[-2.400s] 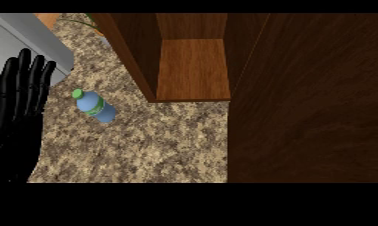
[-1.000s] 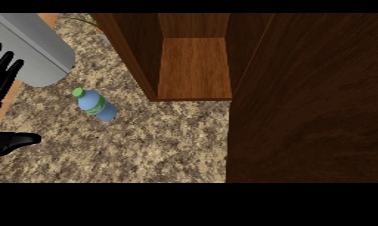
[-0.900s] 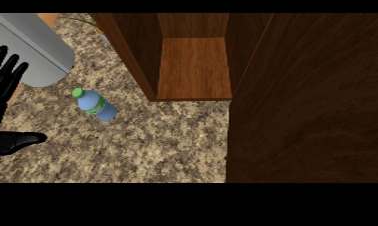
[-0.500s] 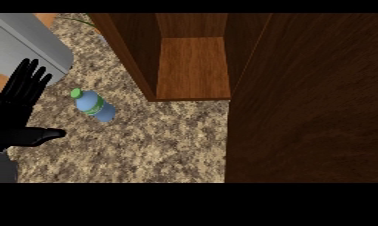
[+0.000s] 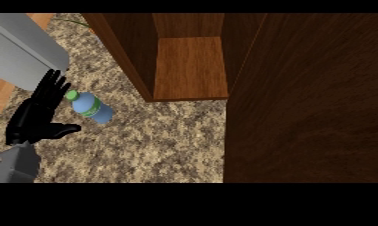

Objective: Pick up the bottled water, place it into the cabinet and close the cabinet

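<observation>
Head view, largest to smallest. The cabinet (image 5: 190, 65), well to the right of the left hand (image 5: 35, 115) and beyond it, stands with its door (image 5: 303, 95) swung open; the door's dark panel fills the right of the view, and the bare shelf is exposed between the side walls. The worktop (image 5: 148, 140) of speckled stone carries the remaining items. A grey object (image 5: 26, 50) occupies the corner just beyond the hand's fingertips; its identity cannot be told. The left hand is wide open, fingers straight and thumb spread toward the right, holding nothing. The right hand is not in view. The bottle (image 5: 91, 107) stands upright just right of the fingers, green cap nearest them, apparently close to touching. Risks, as judged: a standing bottle may tip over if the open fingers nudge it before closing round it; a grasp near the cap could let the body swing; the carry to the shelf may clip the cabinet's near wall. The bottle bears a green label band, with no legible writing or brand.
</observation>
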You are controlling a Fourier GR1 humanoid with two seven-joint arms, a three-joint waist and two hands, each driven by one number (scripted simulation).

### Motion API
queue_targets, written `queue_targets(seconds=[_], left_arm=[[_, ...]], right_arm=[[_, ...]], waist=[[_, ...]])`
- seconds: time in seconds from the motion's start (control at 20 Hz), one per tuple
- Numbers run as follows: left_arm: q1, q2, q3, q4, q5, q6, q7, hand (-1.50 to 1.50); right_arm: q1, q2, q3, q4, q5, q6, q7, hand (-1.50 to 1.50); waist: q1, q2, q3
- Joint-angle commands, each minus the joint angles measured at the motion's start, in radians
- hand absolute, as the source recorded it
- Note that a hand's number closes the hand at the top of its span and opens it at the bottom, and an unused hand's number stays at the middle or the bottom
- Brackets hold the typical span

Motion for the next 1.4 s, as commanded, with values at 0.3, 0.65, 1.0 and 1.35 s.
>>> queue_targets(seconds=[0.3,0.65,1.0,1.35], left_arm=[[-0.129,-0.012,-0.02,0.425,-0.115,-0.062,-0.307,-1.5],[-0.129,0.011,-0.047,0.579,-0.181,-0.138,-0.488,-1.5],[-0.202,-0.029,-0.051,0.689,-0.219,-0.081,-0.609,1.5],[-0.24,-0.028,-0.105,0.683,-0.323,0.126,-0.767,1.5]], right_arm=[[0.115,-0.059,0.028,-0.098,0.053,0.0,-0.084,-1.5],[0.137,-0.089,0.086,-0.168,0.079,-0.04,-0.04,-1.5],[0.156,-0.131,0.062,-0.117,0.06,-0.036,-0.132,-1.5],[0.15,-0.141,0.074,-0.107,0.08,-0.062,-0.139,-1.5]], waist=[[-0.025,0.005,-0.002],[-0.011,0.007,-0.004],[-0.019,0.009,-0.003],[-0.02,0.013,-0.005]])
